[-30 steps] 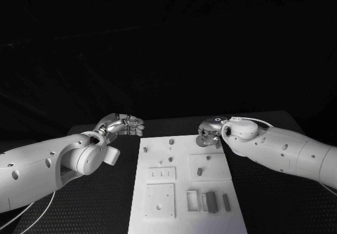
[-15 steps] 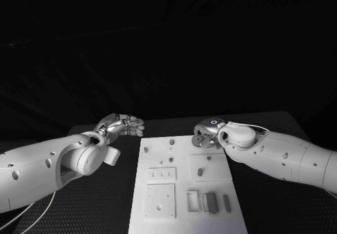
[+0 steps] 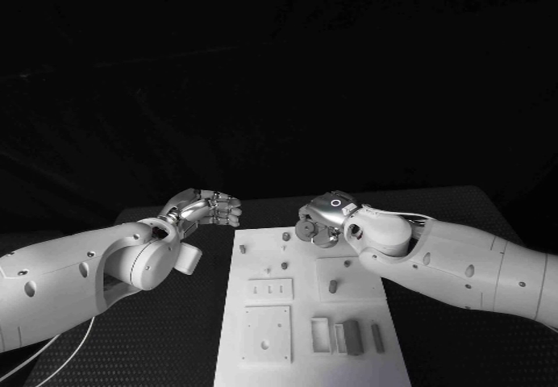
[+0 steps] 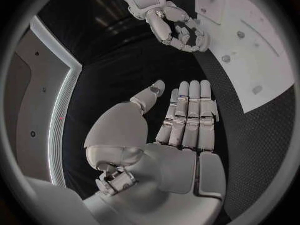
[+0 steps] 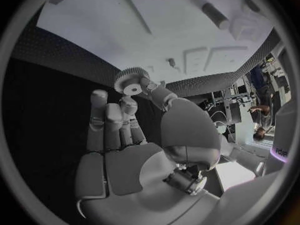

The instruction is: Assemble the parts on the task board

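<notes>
— What is held by the right hand (image 3: 322, 222)?
— A small toothed gear (image 5: 130, 81) is pinched between its thumb and fingers (image 5: 129, 106). It is held over the far end of the task board (image 3: 305, 339), about midway between the left and right edges.

— And the left hand (image 3: 205, 208)?
— Nothing is held by it. Its fingers (image 4: 190, 110) are kept straight and side by side, off the board's far left corner, above the black surface (image 3: 186, 322).

— Where are the other parts seen?
— Grey parts (image 3: 352, 336) are seen near the board's near right corner.
</notes>
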You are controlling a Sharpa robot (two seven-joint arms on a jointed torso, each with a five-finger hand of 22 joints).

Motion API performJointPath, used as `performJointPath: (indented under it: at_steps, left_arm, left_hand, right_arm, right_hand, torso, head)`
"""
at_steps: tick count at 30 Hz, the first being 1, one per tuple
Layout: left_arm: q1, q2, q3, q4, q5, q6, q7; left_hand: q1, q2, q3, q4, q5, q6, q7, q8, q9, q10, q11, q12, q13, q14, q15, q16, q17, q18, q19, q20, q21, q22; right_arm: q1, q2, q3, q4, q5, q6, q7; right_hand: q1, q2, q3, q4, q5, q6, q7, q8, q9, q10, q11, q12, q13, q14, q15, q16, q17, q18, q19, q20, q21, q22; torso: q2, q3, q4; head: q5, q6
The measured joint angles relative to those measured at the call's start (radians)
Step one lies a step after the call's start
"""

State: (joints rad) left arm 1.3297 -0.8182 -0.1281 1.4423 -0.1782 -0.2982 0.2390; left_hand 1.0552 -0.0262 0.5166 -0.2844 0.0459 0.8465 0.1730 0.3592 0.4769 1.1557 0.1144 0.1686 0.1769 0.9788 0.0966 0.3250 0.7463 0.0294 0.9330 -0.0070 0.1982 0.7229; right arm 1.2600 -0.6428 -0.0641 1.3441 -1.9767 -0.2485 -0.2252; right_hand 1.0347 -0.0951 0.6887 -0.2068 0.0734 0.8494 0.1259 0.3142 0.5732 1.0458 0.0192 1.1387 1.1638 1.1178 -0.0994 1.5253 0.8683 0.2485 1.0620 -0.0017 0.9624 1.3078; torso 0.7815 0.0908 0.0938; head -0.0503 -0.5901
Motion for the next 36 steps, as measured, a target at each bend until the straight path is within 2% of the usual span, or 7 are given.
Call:
performJointPath:
  at_steps: [2, 5, 14, 21, 31, 36]
  left_arm:
    - [0.0, 0.0, 0.0, 0.0, 0.0, 0.0, 0.0]
    - [0.0, 0.0, 0.0, 0.001, 0.0, 0.0, 0.0]
    - [0.0, 0.008, 0.0, -0.001, 0.0, 0.0, 0.0]
    - [0.0, 0.008, 0.0, -0.003, 0.0, 0.0, 0.0]
    - [0.0, 0.011, 0.0, -0.004, 0.0, 0.0, 0.0]
    - [0.0, 0.013, 0.0, -0.005, 0.0, 0.0, 0.0]
  left_hand:
    - [0.0, 0.0, 0.0, 0.0, 0.0, 0.0, 0.0, 0.0, 0.0, 0.0, 0.0, 0.0, 0.0, 0.0, 0.0, 0.0, 0.001, 0.0, 0.0, 0.0, 0.0, 0.001]
    - [0.0, 0.0, 0.0, 0.0, 0.0, 0.0, 0.0, 0.0, 0.0, 0.0, 0.0, 0.0, 0.0, 0.0, 0.0, 0.0, 0.001, 0.0, 0.0, 0.0, 0.0, 0.001]
    - [0.0, 0.0, 0.0, 0.0, 0.0, 0.0, 0.0, 0.0, 0.0, 0.003, 0.004, 0.0, 0.0, 0.0, 0.0, 0.0, 0.001, 0.0, 0.0, 0.0, 0.0, 0.001]
    - [0.0, 0.0, 0.0, 0.0, 0.0, 0.0, 0.0, 0.0, 0.0, 0.003, 0.004, 0.0, 0.0, 0.0, 0.0, 0.0, 0.002, 0.0, 0.0, 0.0, 0.0, 0.001]
    - [0.0, 0.0, 0.0, 0.0, 0.0, 0.0, 0.0, 0.0, 0.0, 0.003, 0.003, 0.0, 0.001, 0.0, 0.0, 0.0, 0.002, 0.0, 0.0, 0.0, 0.0, 0.001]
    - [0.0, 0.0, 0.0, 0.0, 0.0, 0.0, 0.0, 0.0, 0.0, 0.003, 0.003, -0.004, 0.001, 0.0, 0.0, -0.004, 0.003, 0.0, 0.0, 0.0, 0.0, 0.002]
  right_arm:
    - [0.0, 0.01, -0.004, 0.007, -0.011, -0.005, -0.004]
    - [0.0, 0.027, -0.017, 0.008, -0.03, -0.013, -0.012]
    - [-0.002, 0.099, -0.051, -0.019, -0.068, -0.028, -0.025]
    - [-0.013, 0.138, -0.062, -0.056, -0.082, -0.029, -0.029]
    - [-0.023, 0.167, -0.064, -0.107, -0.088, -0.03, -0.029]
    - [-0.023, 0.175, -0.066, -0.121, -0.09, -0.03, -0.029]
  right_hand:
    - [0.001, -0.001, 0.0, 0.0, 0.0, 0.001, -0.001, 0.0, 0.0, 0.002, -0.002, 0.0, -0.001, 0.003, 0.0, 0.0, -0.001, 0.0, 0.002, 0.001, 0.0, 0.0]
    - [0.001, -0.001, 0.0, 0.0, 0.0, 0.001, -0.001, 0.0, 0.0, 0.002, -0.002, 0.0, -0.002, 0.004, -0.001, 0.0, -0.001, 0.0, 0.002, 0.001, 0.0, 0.0]
    - [0.0, -0.011, 0.003, 0.003, 0.0, 0.001, -0.001, 0.0, 0.001, 0.003, -0.003, 0.0, -0.004, 0.005, -0.002, 0.0, -0.002, 0.0, 0.002, 0.001, 0.0, 0.0]
    - [0.0, -0.011, 0.003, 0.003, 0.0, 0.005, -0.005, 0.0, 0.001, 0.005, -0.005, 0.0, -0.006, 0.01, -0.003, 0.0, -0.003, 0.0, 0.007, 0.0, 0.0, 0.0]
    - [0.004, -0.015, 0.003, 0.003, 0.0, 0.007, -0.007, -0.001, 0.001, 0.007, -0.007, 0.0, -0.008, 0.012, -0.002, 0.0, -0.003, 0.0, 0.007, 0.0, 0.0, 0.0]
    - [0.004, -0.015, 0.003, 0.003, 0.0, 0.007, -0.007, -0.003, 0.001, 0.009, -0.009, 0.0, -0.009, 0.012, -0.002, 0.0, -0.004, 0.0, 0.007, 0.0, 0.0, 0.0]
  torso:
    - [0.0, 0.0, 0.0006]
    - [0.0, 0.0, 0.0013]
    - [0.001, 0.0, 0.0041]
    - [0.001, -0.0007, 0.0052]
    - [0.002, -0.0006, 0.0046]
    - [0.002, -0.0001, 0.0029]
  head:
    - [0.001, 0.0]
    - [0.002, 0.0]
    - [-0.001, -0.001]
    - [0.001, -0.003]
    - [0.009, -0.008]
    - [0.007, -0.008]
